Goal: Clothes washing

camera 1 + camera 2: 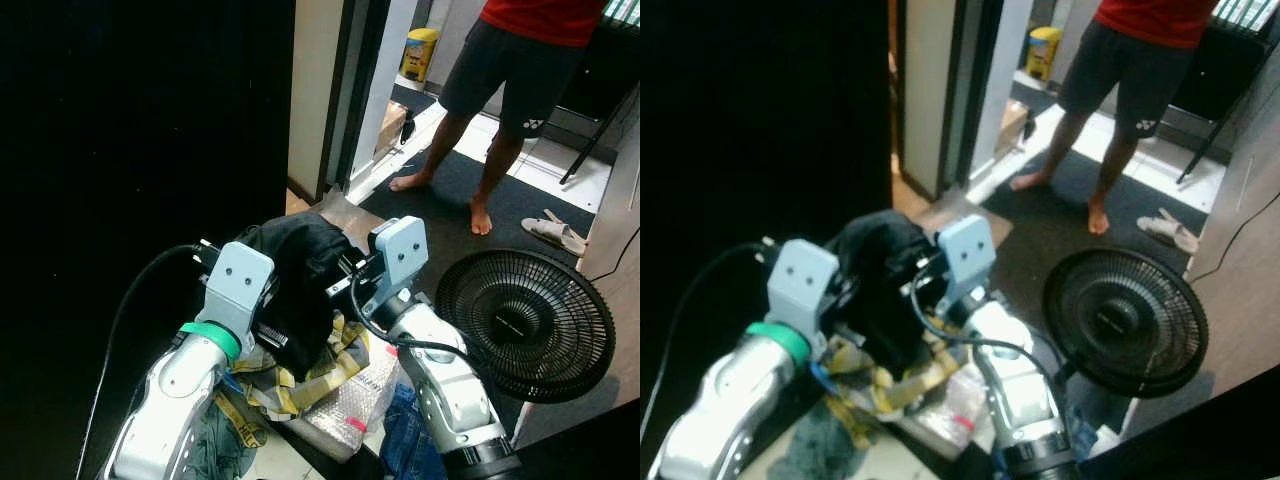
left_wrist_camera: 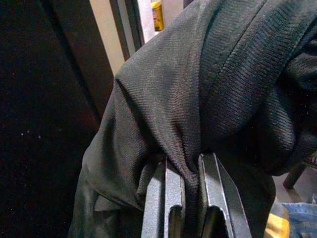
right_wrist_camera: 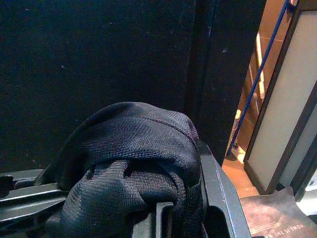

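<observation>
Basically both grippers, left gripper (image 2: 190,198) and right gripper (image 3: 168,198), are clamped on the black garment (image 1: 300,275) mid-frame, lifting it above the laundry pile (image 1: 290,385), presumably for carrying.

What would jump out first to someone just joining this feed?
The black garment, bunched and lifted between both grippers straight ahead: the left gripper is pinched on a fold of it, and the right gripper has it draped over its fingers. Next, the black fan on the right, and a barefoot person standing beyond the doorway.
</observation>
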Robot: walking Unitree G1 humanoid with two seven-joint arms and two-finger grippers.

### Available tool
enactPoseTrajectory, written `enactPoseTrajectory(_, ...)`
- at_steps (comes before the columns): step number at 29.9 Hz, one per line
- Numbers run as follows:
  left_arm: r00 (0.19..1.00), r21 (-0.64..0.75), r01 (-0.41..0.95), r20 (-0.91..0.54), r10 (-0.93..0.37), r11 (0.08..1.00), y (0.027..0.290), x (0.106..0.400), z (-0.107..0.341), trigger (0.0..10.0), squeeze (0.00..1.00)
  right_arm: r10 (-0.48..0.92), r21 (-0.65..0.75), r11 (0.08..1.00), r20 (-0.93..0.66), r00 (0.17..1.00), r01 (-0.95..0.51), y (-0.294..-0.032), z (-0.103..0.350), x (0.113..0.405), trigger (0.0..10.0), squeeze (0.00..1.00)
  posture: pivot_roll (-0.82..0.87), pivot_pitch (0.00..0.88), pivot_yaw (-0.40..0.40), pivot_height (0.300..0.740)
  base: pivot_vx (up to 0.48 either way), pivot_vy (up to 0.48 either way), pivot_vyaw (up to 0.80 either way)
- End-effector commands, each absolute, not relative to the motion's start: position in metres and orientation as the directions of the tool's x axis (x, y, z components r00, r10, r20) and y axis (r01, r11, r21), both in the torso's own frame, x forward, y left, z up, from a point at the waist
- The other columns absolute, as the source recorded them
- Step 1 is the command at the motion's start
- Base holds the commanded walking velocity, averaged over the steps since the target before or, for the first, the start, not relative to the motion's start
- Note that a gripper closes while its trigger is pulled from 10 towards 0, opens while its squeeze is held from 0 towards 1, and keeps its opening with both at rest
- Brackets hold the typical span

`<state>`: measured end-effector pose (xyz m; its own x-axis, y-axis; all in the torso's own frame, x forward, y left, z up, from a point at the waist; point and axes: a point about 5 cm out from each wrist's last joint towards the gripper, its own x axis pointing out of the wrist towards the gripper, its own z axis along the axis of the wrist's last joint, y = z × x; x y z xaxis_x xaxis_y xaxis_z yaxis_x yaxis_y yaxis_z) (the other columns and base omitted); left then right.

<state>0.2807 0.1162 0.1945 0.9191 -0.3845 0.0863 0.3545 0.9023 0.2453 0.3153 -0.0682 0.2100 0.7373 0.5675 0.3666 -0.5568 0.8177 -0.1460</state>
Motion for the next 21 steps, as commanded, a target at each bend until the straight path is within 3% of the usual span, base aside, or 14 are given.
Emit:
enactPoseTrajectory(1,0.923,0.233,0.354,0.073,-0.379,0.906,0.117,0.280,0.190,10.0,1.00,0.566,-0.145,0.817,0.389,0.727,-0.558,-0.068,0.215,0.312,10.0,0.00,0.09,0.119,0.003,0.740,0.000,0.000,0.00)
enactPoseTrajectory(12,0.917,0.229,0.361,0.087,-0.389,0.904,0.119,0.280,0.193,10.0,1.00,0.566,-0.147,0.817,0.386,0.728,-0.557,-0.074,0.216,0.309,10.0,0.00,0.08,0.113,0.003,0.740,0.000,0.000,0.00)
enactPoseTrajectory(17,0.924,0.244,0.351,0.069,-0.377,0.904,0.123,0.278,0.191,10.0,1.00,0.722,-0.183,0.691,0.221,0.656,-0.699,-0.077,0.188,0.290,10.0,0.00,0.08,0.110,0.001,0.740,0.000,0.000,0.00)
enactPoseTrajectory(18,0.924,0.233,0.356,0.059,-0.378,0.905,0.126,0.275,0.190,10.0,0.00,0.733,-0.204,0.680,0.172,0.658,-0.704,-0.083,0.176,0.284,10.0,0.00,0.07,0.107,0.000,0.740,0.000,0.000,0.00)
enactPoseTrajectory(19,0.923,0.224,0.360,0.053,-0.380,0.906,0.128,0.273,0.189,10.0,0.00,0.732,-0.219,0.680,0.147,0.665,-0.700,-0.088,0.170,0.280,10.0,0.00,0.07,0.107,0.000,0.740,0.000,0.000,0.00)
enactPoseTrajectory(20,0.924,0.225,0.358,0.054,-0.378,0.906,0.132,0.269,0.190,10.0,0.00,0.659,-0.197,0.752,0.170,0.733,-0.629,-0.101,0.170,0.282,10.0,0.00,0.07,0.105,0.003,0.740,0.000,0.000,0.00)
enactPoseTrajectory(21,0.924,0.225,0.358,0.054,-0.378,0.906,0.132,0.269,0.190,10.0,0.00,0.659,-0.197,0.752,0.170,0.733,-0.629,-0.101,0.170,0.282,10.0,0.00,0.07,0.105,0.003,0.740,0.000,0.000,0.00)
